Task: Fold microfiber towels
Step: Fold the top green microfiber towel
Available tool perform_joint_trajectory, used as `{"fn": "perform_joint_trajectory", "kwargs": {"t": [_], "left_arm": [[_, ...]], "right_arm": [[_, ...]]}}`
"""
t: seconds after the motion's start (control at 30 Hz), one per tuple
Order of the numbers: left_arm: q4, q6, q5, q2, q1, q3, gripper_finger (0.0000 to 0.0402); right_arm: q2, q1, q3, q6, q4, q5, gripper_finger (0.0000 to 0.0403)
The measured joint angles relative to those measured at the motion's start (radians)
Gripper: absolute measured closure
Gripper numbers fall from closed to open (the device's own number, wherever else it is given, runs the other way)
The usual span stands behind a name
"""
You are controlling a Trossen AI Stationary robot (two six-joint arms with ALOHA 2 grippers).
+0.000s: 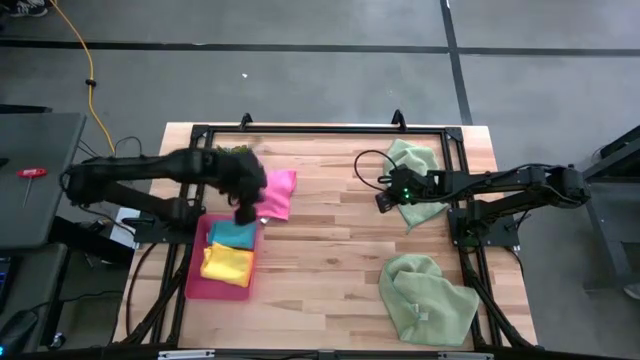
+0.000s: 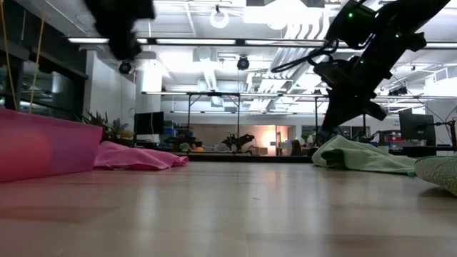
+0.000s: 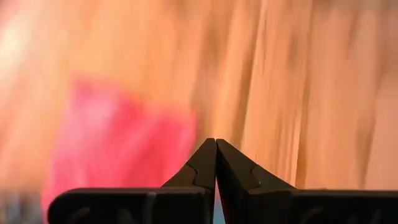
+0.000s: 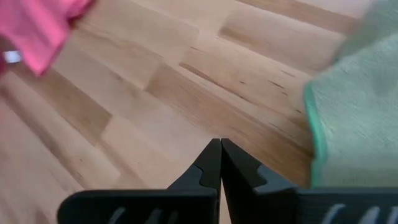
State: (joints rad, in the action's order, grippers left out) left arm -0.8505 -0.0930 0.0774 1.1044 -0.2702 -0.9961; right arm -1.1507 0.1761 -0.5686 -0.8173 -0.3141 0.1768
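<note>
A hot pink towel lies crumpled on the wood at the table's left-middle, its left part hidden under my left arm. Teal and yellow towels lie folded in a pink tray. One pale green towel lies bunched at the far right and another at the near right. My left gripper hangs shut and empty between the tray's far end and the pink towel. My right gripper is shut and empty over bare wood, beside the far green towel's left edge.
A small green plant stands at the far left behind my left arm. A black frame runs around the table's edges. Bare wood lies open in the middle, between the pink towel and the green ones.
</note>
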Motion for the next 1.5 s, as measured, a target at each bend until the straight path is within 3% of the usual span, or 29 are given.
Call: {"fn": "perform_joint_trajectory", "kwargs": {"t": [0.2,0.5,0.93,1.07,1.23,1.33,1.5], "left_arm": [[0.527,-0.089,0.001,-0.094,-0.031,0.161,0.0401],[0.966,-0.240,-0.139,-0.062,-0.022,0.410,0.0373],[1.026,-0.206,-0.191,-0.017,0.023,0.458,0.0255],[1.038,-0.210,-0.196,-0.017,0.025,0.458,0.0236],[1.037,-0.210,-0.195,-0.017,0.025,0.458,0.0232],[1.037,-0.224,-0.195,-0.017,0.025,0.458,0.0233],[1.035,-0.243,-0.194,-0.017,0.025,0.458,0.0232]], "right_arm": [[0.000,0.000,0.000,0.084,0.101,-0.057,0.0400],[0.000,0.000,0.000,0.144,0.197,-0.063,0.0400],[0.000,0.000,0.000,0.189,0.284,-0.065,0.0400],[0.000,0.000,0.000,0.173,0.381,-0.099,0.0400],[0.000,0.000,-0.022,0.274,0.506,-0.181,0.0393],[0.000,-0.001,-0.107,0.368,0.343,-0.186,0.0364],[0.000,-0.031,-0.238,0.500,-0.115,-0.132,0.0278]]}}
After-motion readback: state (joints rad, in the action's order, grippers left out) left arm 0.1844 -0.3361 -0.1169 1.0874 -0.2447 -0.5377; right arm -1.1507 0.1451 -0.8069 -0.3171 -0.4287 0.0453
